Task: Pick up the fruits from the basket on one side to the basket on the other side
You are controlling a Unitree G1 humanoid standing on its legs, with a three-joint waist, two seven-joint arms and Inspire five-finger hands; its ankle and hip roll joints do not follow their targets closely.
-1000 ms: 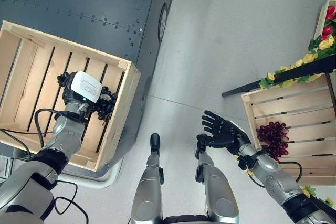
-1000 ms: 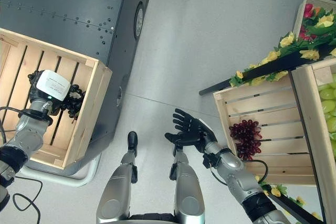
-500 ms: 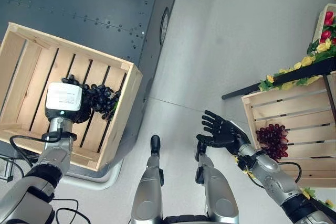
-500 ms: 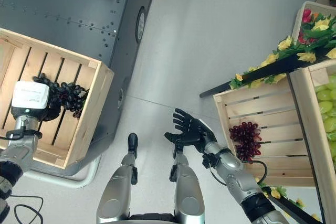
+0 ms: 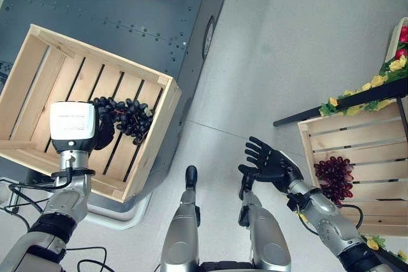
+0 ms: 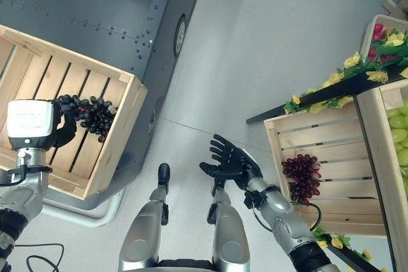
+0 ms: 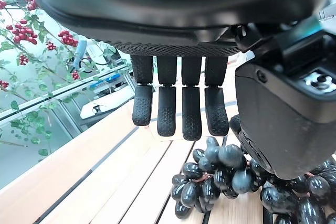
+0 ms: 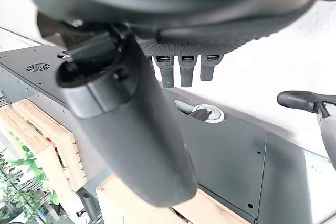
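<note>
Left eye view: left hand (image 5: 102, 133) over the left wooden crate (image 5: 38, 62), fingers closed; black grape bunch (image 5: 131, 118) lies on the slats just beside it. Right hand (image 5: 271, 165) in mid-air, fingers spread, empty. Red grape bunch (image 5: 333, 176) rests in right crate (image 5: 331, 135).

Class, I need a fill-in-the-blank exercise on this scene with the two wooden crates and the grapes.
1. The dark bunch of grapes lies in the slatted wooden crate on the robot's ____ side.
2. The left hand's fingers are ____.
3. The red bunch of grapes lies in the crate beside the ____ hand.

Missing words: left; closed; right
</note>
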